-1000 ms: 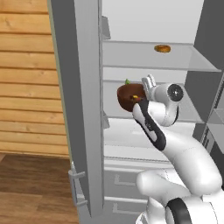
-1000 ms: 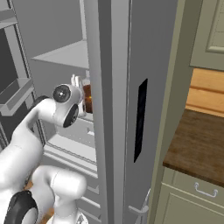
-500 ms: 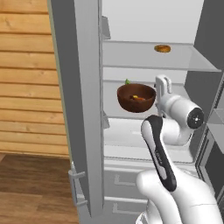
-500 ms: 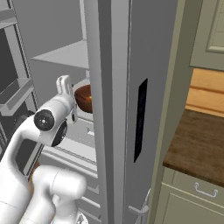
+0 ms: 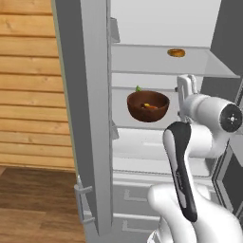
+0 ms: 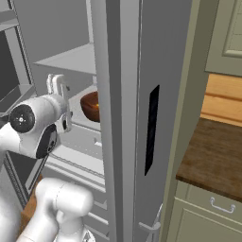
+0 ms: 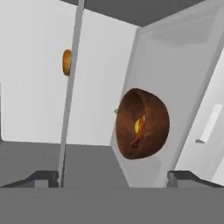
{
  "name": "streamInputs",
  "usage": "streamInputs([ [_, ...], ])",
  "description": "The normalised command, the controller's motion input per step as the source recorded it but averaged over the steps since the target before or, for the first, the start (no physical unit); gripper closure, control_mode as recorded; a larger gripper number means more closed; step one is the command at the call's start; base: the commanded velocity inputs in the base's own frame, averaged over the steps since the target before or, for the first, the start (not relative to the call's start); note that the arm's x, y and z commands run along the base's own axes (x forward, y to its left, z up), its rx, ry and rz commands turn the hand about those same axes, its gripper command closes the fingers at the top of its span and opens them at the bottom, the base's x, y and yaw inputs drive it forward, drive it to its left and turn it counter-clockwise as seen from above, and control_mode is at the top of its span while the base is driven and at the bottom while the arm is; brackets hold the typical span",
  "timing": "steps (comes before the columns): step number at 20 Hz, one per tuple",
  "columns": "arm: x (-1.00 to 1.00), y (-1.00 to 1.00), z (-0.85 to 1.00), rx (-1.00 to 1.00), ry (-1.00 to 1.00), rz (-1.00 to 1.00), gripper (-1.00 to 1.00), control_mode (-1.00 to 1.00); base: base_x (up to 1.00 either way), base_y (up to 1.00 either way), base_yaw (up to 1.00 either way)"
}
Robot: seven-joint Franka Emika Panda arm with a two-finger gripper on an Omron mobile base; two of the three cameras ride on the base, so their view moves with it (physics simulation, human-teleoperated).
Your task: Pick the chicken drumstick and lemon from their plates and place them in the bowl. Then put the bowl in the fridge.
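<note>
Bowl of dark reddish-brown wood (image 5: 148, 106), deep and thick-walled, stands on a glass shelf (image 5: 128, 121) inside the open grey metallic fridge (image 5: 90, 118). Within it lie the small yellow lemon (image 7: 137, 126) and the golden-brown chicken drumstick (image 7: 139, 133). A flat orange-brown round food item (image 5: 176, 52) rests on the shelf above. The claw (image 5: 186, 85), to the right of the bowl and apart from it, gapes wide and grips nothing.

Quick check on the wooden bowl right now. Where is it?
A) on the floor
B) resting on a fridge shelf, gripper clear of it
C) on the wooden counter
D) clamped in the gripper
B: the bowl sits on a glass shelf inside the fridge, and the gripper stands open beside it, apart from it.
</note>
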Motion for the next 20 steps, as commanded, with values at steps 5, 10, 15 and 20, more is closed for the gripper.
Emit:
streamInputs([
  [5,-0.81,0.0,0.35,-0.03,0.39,0.0,-1.0,-1.0,0.0,0.0,0.0],
  [10,-0.76,-0.01,-0.11,-0.03,0.21,0.0,-1.0,-1.0,0.0,0.0,0.0],
  [15,-0.38,0.0,-0.92,-0.05,0.04,0.02,-1.0,-1.0,0.0,0.0,0.0],
  [20,-0.3,-0.01,-0.98,0.0,-0.01,0.07,-1.0,-1.0,0.0,0.0,0.0],
])
